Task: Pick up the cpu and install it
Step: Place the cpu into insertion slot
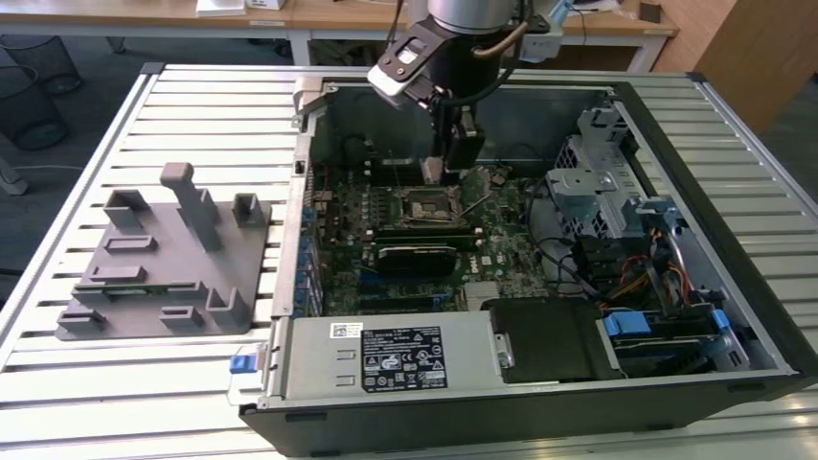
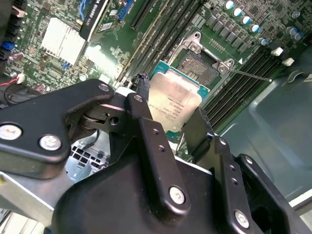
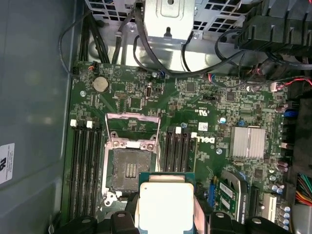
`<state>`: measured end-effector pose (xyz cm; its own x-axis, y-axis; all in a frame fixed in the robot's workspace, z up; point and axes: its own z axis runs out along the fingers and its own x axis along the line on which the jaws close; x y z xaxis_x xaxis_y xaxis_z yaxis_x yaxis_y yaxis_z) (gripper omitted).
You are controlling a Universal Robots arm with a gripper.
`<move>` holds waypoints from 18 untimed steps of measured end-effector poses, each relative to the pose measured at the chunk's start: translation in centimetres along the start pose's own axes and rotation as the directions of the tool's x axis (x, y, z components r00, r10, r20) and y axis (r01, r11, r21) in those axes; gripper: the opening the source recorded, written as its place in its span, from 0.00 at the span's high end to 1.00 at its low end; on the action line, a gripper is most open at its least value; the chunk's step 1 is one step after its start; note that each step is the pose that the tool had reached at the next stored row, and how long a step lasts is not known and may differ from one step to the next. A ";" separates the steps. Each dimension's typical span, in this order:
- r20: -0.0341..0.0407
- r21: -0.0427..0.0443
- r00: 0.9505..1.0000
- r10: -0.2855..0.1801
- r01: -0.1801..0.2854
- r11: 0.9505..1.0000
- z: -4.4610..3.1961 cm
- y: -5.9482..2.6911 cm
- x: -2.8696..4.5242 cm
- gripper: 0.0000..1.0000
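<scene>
The black two-fingered tool (image 2: 169, 111) clamps the small, flat, square, silvery-topped cpu (image 2: 173, 103) by two opposite edges. It holds the cpu above the green motherboard (image 3: 204, 97) inside the open black computer case (image 1: 511, 407). The cpu hangs close to the open silvery socket frame (image 3: 129, 168), not seated in it. A grey plastic fixture (image 1: 167, 259) stands beside the case on the slatted metal worktop (image 1: 192, 105).

The gripper's (image 2: 169, 116) fingers (image 2: 146, 122) hide two edges of the cpu (image 2: 174, 100) in the second wrist view. In the first wrist view the cpu runs off the frame and covers part of the socket (image 3: 127, 168). The exterior view's top edge cuts off the arm (image 1: 473, 19).
</scene>
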<state>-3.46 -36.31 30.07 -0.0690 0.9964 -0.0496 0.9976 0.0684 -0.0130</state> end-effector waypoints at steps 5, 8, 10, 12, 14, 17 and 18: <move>-0.001 0.000 1.000 0.000 0.000 1.000 0.71 0.05 0.55 0.47; -0.019 -0.001 1.000 0.000 0.000 1.000 0.91 0.06 0.67 0.47; -0.036 -0.003 0.999 0.000 0.000 1.000 1.08 0.07 0.71 0.47; -0.037 -0.003 0.999 0.000 0.000 1.000 1.44 0.07 0.74 0.47; -0.037 -0.003 0.999 0.001 -0.001 1.000 1.80 0.08 0.80 0.47; -0.036 -0.003 0.999 0.002 -0.002 1.000 2.18 0.10 0.91 0.47; -0.036 -0.003 0.999 0.002 -0.002 1.000 2.24 0.10 0.91 0.47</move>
<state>-3.45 -35.51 27.79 -0.0663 0.9977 -0.0139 0.9978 0.0662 -0.0104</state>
